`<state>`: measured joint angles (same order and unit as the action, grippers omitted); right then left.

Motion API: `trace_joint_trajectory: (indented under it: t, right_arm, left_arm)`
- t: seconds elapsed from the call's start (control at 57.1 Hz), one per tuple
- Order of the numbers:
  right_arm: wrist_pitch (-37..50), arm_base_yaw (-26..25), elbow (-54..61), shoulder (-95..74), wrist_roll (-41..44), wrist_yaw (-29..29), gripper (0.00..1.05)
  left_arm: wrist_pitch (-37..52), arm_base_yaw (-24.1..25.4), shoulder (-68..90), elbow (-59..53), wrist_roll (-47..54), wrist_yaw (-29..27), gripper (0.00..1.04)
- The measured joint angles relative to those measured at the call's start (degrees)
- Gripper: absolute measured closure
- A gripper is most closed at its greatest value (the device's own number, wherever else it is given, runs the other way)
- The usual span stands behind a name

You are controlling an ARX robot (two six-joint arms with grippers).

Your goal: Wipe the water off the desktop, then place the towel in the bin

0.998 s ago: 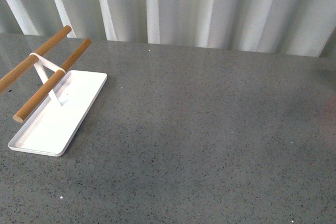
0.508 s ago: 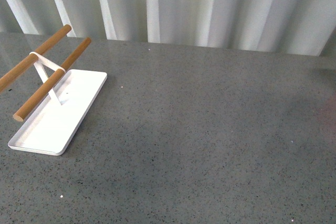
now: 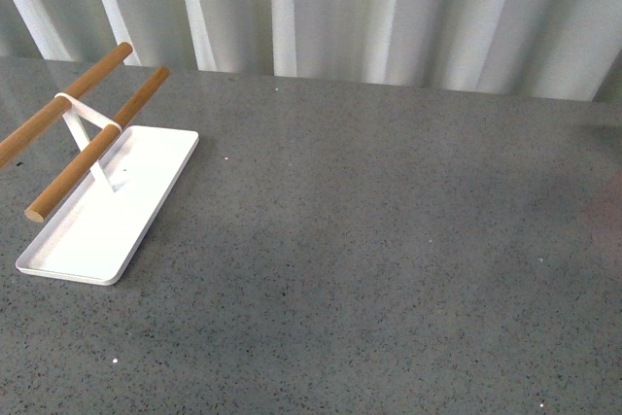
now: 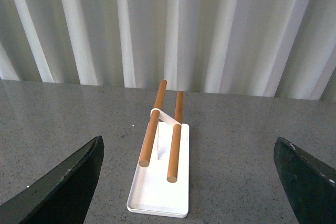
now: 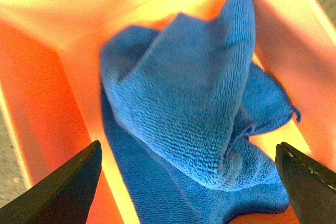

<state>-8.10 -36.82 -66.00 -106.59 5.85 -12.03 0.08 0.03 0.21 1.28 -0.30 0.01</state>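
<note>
The bright blue fluffy towel lies crumpled inside the orange bin in the right wrist view. My right gripper hangs over it, open and empty, its dark fingers spread to either side of the cloth. My left gripper is open and empty above the speckled dark grey desktop. The desktop fills the front view, where neither gripper, the towel nor the bin shows. I cannot make out any water on it.
A white tray with a rack of two wooden bars stands at the desktop's left; it also shows in the left wrist view. A white corrugated wall runs behind the desktop.
</note>
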Motion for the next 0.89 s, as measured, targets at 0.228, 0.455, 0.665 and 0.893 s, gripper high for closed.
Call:
trace_joint_trajectory:
  t: [0.228, 0.455, 0.665, 0.893]
  right_arm:
    - [4.79, 0.7, 1.14, 9.53, -0.92, -3.87, 0.07]
    - [11.39, 1.4, 13.22, 22.47, 2.27, -22.95, 0.07]
    - [10.6, 2.95, 21.18, 30.51, 8.7, -35.28, 0.07]
    - [4.96, 4.87, 27.5, 38.36, 18.32, -45.99, 0.07]
  left_arm:
    - [0.0, 0.0, 0.0, 0.0, 0.02, 0.0, 0.07]
    - [0.0, 0.0, 0.02, 0.0, 0.02, 0.02, 0.07]
    - [0.0, 0.0, 0.0, 0.0, 0.02, 0.0, 0.07]
    - [0.0, 0.0, 0.0, 0.0, 0.02, 0.0, 0.07]
